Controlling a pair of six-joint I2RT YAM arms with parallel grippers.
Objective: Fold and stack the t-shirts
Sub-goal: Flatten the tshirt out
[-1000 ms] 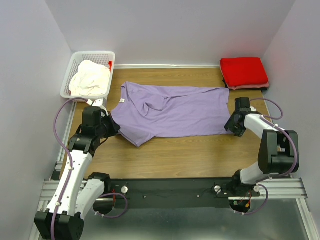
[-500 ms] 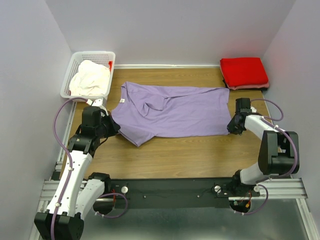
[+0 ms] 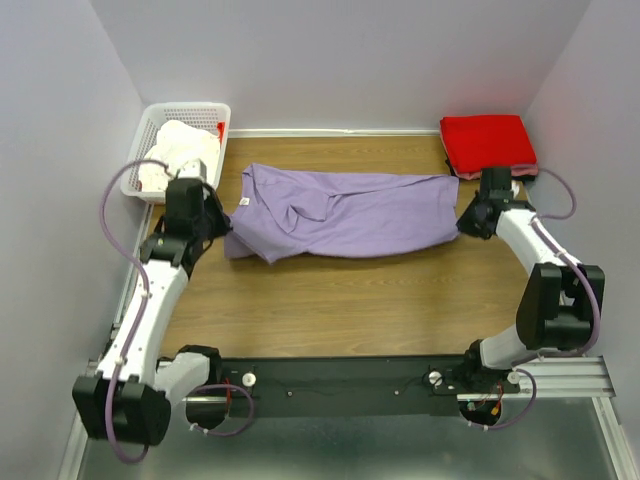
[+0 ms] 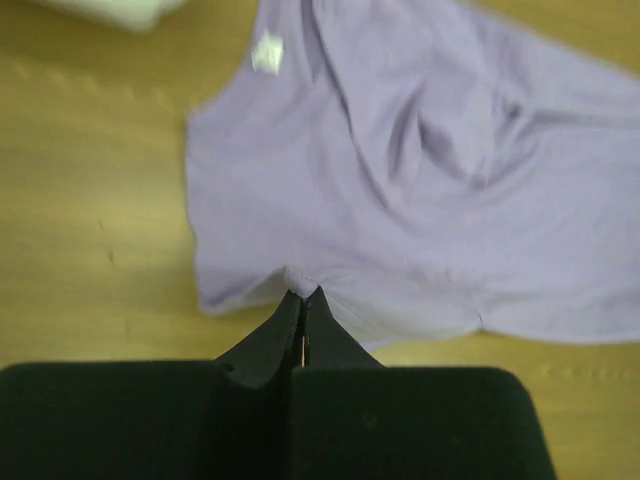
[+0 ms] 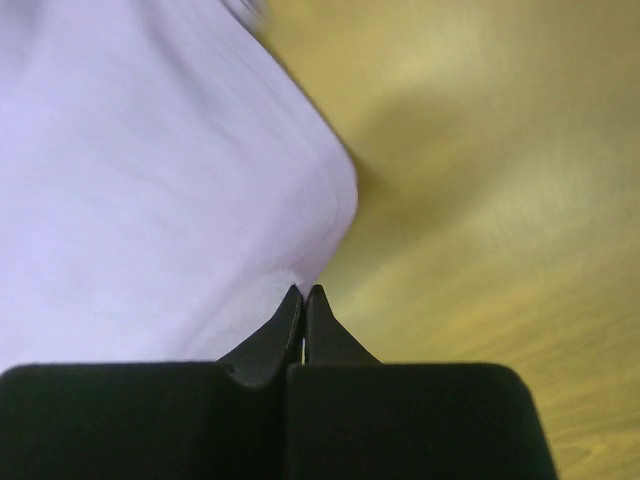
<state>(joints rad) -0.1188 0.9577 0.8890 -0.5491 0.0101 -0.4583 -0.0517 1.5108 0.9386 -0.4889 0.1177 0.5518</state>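
The lavender t-shirt point(image 3: 340, 212) lies across the middle of the wooden table, its near edge drawn up and back so it looks narrower. My left gripper point(image 3: 222, 228) is shut on the cloth at the shirt's left end; in the left wrist view the lavender t-shirt point(image 4: 420, 200) bunches right at the closed tips of the left gripper point(image 4: 303, 295). My right gripper point(image 3: 462, 222) is shut on the right hem, and the right wrist view shows the lavender t-shirt point(image 5: 140, 200) pinched by the right gripper point(image 5: 303, 292). The red t-shirt point(image 3: 487, 143) sits folded at the back right. The cream t-shirt point(image 3: 180, 152) is crumpled in the basket.
A white lattice basket point(image 3: 190, 106) stands at the back left, just behind my left arm. Walls close the table in on the left, back and right. The black rail with the arm bases runs along the near edge.
The right gripper closed on the shirt's hem. Both arms then moved toward the back of the table, carrying the shirt's near edge with them and narrowing the shirt.
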